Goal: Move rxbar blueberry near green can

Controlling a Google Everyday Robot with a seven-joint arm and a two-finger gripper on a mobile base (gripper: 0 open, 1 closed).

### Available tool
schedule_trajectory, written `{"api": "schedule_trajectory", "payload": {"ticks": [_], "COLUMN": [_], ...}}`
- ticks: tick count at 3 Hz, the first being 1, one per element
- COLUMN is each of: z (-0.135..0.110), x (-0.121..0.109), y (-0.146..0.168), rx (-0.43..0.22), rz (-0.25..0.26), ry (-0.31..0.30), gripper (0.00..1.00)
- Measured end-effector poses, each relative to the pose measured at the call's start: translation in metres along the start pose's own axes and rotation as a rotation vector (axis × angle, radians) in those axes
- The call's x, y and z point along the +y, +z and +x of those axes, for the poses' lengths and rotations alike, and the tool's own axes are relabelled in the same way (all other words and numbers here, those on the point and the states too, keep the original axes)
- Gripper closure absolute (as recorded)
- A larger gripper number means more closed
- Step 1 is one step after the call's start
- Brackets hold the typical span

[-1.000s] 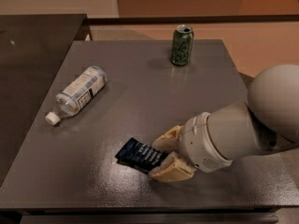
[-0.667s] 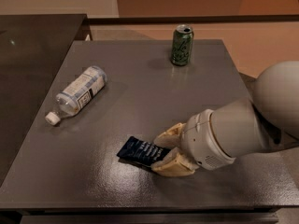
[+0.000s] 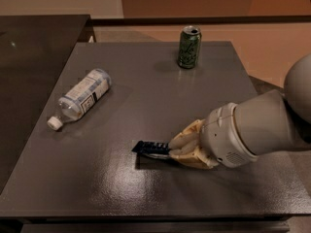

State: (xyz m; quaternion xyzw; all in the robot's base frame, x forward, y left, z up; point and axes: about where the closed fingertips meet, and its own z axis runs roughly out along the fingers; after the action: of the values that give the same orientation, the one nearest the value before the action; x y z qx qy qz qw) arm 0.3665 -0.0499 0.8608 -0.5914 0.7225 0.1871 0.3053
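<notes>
Hand (image 3: 173, 149) sits low over the front-right part of the tabletop (image 3: 146, 86), fingers (image 3: 188, 134) pinched onto the right end of the rxbar blueberry (image 3: 149, 147), so it is holding the bar. Change vs a second ago: the bar lay flat on the surface with its broad navy face showing; now it shows as a thin, nearly edge-on strip sticking out left from the fingers. A dark shadow patch sits just below it on the tabletop, so it looks lifted a little clear of the surface, though I can't tell for certain that the far tip is off. The hand and the white arm (image 3: 252, 130) have also shifted up and slightly right in view. Green can (image 3: 188, 46) is upright at the back edge, right of centre, same spot as before, well apart from the bar. Clear bottle (image 3: 82, 96) lies on its side at left with its cap toward the front, also unmoved and out of the way. Judgement: grasp done, lift just begun, carry not yet started. What's left is to take the bar back and a little right toward the can and set it down beside it. Risk: the pinch is only on one crimped end, so the bar could droop or slip, and a low approach might knock the can over.
</notes>
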Motion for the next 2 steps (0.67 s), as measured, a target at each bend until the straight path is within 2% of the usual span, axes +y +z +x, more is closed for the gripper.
{"api": "schedule_trajectory", "payload": {"ticks": [1, 2], "z": [-0.007, -0.016], "x": [-0.02, -0.051], "y": [-0.017, -0.034], "rx": [0.005, 0.006], "rz": [0.06, 0.133], "ry": [-0.013, -0.027], "gripper": [1.0, 1.0]}}
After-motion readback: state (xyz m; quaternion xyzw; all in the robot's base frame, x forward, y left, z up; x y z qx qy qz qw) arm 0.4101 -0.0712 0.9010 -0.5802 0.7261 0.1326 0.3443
